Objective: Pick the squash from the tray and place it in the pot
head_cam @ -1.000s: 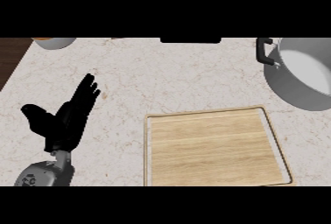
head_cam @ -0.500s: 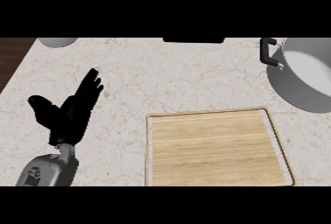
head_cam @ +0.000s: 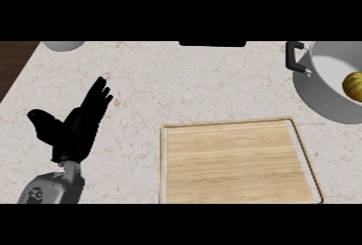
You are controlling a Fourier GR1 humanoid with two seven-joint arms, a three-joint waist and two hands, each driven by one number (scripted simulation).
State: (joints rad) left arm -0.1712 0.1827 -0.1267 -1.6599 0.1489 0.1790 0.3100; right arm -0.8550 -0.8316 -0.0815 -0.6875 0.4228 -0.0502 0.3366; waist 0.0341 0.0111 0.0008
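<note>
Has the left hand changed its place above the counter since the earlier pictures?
Cannot tell. The left hand shows slightly higher and more rightward in view, but the wooden tray and pot shifted a little too, so the view itself seems to move.

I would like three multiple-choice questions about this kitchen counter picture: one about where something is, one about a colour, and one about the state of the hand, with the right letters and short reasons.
1. Where is the squash?
A. on the tray
B. inside the pot
C. in the left hand

2. What colour is the tray?
A. light wood
B. dark blue
C. red

3. How is the left hand?
A. curled round the squash
B. open, fingers straight, holding nothing
C. pressing down on the tray

Answers:
1 B, the squash lies within the pot at the right edge.
2 A, its surface shows pale wood grain.
3 B, it hovers above the counter, left of the tray.
</note>
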